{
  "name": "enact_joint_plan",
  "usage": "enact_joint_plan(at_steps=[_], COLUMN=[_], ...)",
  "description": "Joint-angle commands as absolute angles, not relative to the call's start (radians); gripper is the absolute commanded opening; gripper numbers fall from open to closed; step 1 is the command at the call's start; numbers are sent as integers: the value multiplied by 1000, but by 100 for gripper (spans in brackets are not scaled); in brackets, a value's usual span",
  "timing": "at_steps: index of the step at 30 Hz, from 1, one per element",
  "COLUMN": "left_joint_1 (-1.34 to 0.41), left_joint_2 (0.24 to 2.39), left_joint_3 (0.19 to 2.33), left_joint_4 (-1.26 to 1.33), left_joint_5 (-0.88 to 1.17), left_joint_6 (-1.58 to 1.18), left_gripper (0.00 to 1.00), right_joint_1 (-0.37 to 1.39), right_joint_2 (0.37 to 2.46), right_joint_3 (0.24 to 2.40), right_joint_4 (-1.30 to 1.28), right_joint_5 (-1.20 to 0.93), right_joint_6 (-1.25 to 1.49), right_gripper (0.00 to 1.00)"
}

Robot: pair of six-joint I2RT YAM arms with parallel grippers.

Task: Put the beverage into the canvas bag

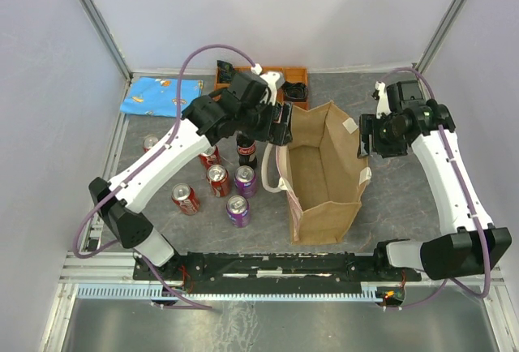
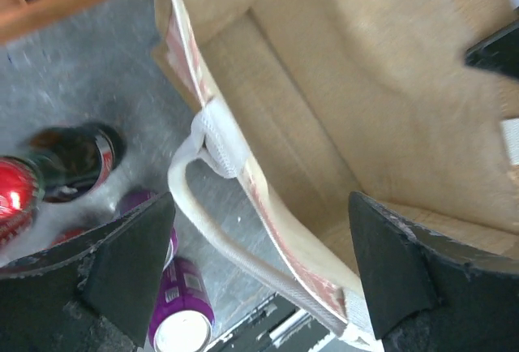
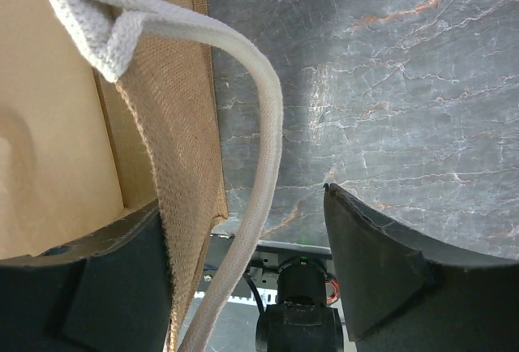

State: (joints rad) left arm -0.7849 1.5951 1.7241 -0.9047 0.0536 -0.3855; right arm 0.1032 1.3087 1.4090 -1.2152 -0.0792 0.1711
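Canvas bag [image 3: 162,109] crowds right wrist — overhead shows cans [image 1: 238,210].

Reaching inward with both arms, elbows raised, wrists angled down; holding left pincer [image 2: 259,267] and right pincer [image 3: 247,279] spread wide.

canvas bag [image 1: 324,224] mouth open (wide), cans [image 1: 217,180] clustered left

A blue patterned cloth [image 1: 162,95] lies flat at the far left corner of the grey marbled counter [image 1: 389,198]. Near its right, against the back wall, sits an orange compartment tray [image 1: 292,69] holding dark items too small to identify.
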Motion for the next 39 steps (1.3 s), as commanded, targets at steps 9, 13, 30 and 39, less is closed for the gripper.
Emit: enact_joint_plan(at_steps=[9,13,30,39], left_joint_1=[-577,-568,-568,-569], left_joint_2=[1332,1139,949,1088], left_joint_3=[1567,1210,644,593], left_joint_4=[-447,-184,372,578], left_joint_5=[-76,-75,24,53], left_joint_6=[-130,-55,-71,-81], left_gripper=[99,99,99,100], right_joint_1=[105,106,107,109], right_joint_2=[1233,1225,1206,1212], right_joint_3=[1422,1414,1367,1365], right_joint_4=[-1161,-1170,-1165,-1180], right_joint_5=[-127,-131,-148,-147], right_joint_6=[214,212,236,222], right_gripper=[78,78,76,76])
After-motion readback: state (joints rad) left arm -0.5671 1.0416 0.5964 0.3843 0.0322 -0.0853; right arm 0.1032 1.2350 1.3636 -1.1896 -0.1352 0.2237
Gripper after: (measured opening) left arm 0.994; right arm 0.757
